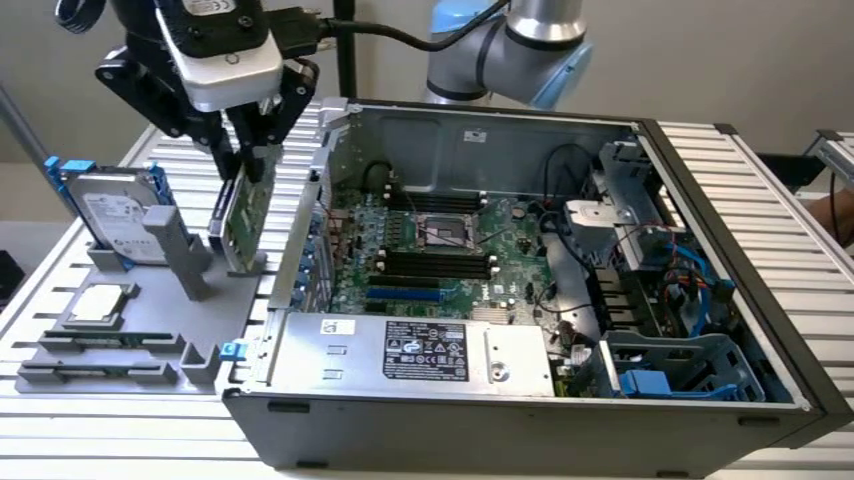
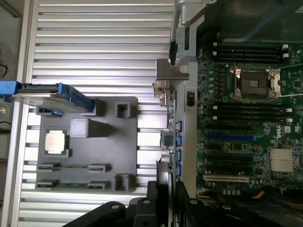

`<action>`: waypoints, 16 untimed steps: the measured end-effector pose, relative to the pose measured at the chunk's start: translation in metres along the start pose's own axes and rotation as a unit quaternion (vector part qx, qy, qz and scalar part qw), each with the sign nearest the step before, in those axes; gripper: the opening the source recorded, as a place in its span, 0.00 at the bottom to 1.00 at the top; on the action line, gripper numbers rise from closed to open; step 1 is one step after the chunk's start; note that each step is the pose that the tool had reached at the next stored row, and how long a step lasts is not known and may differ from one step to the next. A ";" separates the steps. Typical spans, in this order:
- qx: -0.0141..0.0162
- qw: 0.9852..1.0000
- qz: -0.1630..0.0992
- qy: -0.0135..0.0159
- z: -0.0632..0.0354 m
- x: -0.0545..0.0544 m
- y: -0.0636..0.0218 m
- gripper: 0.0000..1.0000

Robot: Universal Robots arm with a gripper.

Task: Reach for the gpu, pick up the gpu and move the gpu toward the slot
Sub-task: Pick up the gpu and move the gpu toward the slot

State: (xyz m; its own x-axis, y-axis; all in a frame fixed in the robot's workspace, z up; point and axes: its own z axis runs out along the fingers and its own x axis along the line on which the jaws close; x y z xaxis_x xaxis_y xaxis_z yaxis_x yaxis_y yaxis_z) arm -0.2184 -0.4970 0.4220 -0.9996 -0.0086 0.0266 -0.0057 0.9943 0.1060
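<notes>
My gripper (image 1: 248,152) is shut on the gpu (image 1: 247,218), a thin green card with a silver end bracket. It holds the card upright by its top edge. The card hangs between the grey holder (image 1: 200,320) and the open computer case's side wall (image 1: 304,215). In the wrist view the gpu (image 2: 169,78) appears edge-on, with the black fingers (image 2: 158,191) on both sides of it. The gripper (image 2: 166,188) stands just beside the case rim. Inside the case, the motherboard's blue slot (image 1: 403,294) (image 2: 229,137) lies flat, off to the exterior view's right of the card.
The silver hard drive (image 1: 114,212) (image 2: 45,94) with blue rails stands in the holder at the exterior view's left. A small square chip (image 1: 100,305) (image 2: 57,142) lies in front of it. A power supply (image 1: 414,350), cables and a drive cage (image 1: 667,375) crowd the case.
</notes>
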 end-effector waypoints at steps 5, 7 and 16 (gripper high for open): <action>-0.001 1.000 0.000 0.004 -0.0017 -0.023 -0.0001 0.26; -0.001 1.000 0.001 0.005 -0.0022 -0.032 -0.0002 0.26; -0.001 1.000 0.001 0.013 -0.0037 -0.073 -0.0005 0.26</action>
State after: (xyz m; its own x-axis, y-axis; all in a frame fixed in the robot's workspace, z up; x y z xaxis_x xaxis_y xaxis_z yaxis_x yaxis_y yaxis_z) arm -0.1454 -0.4973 0.4237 -0.9985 -0.0086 0.0537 -0.0027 0.9942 0.1078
